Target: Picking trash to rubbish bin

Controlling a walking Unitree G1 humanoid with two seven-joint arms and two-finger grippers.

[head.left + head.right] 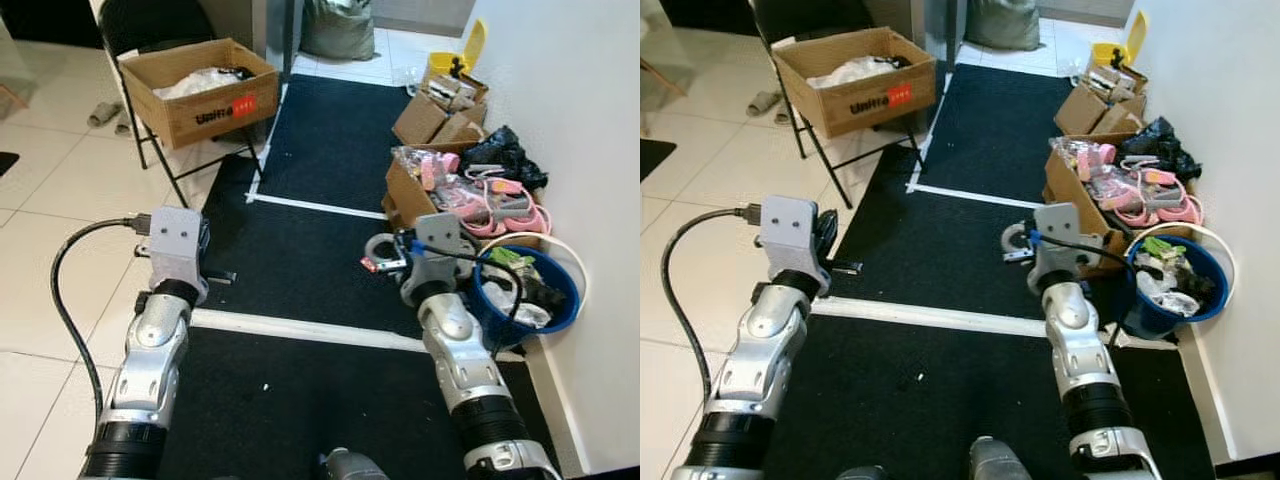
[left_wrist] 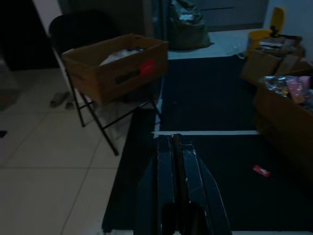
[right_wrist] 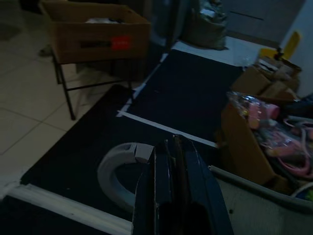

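Observation:
My right gripper (image 1: 392,260) is held out over the black carpet, shut on a grey curved ring (image 1: 379,245). In the right wrist view the ring (image 3: 117,166) curls out beside the closed fingers (image 3: 164,171). A small red wrapper (image 1: 368,266) lies on the carpet just below it, and appears again in the left wrist view (image 2: 261,171). A blue rubbish bin (image 1: 492,300) holding paper and scraps stands by the wall, right of this arm. My left gripper (image 1: 222,277) hovers shut and empty over the carpet's left edge.
A cardboard box (image 1: 200,90) rests on a black folding chair at the far left. Open boxes of pink items (image 1: 470,195) and black bags line the white wall on the right. White tape lines (image 1: 300,330) cross the carpet. Pale tiles lie to the left.

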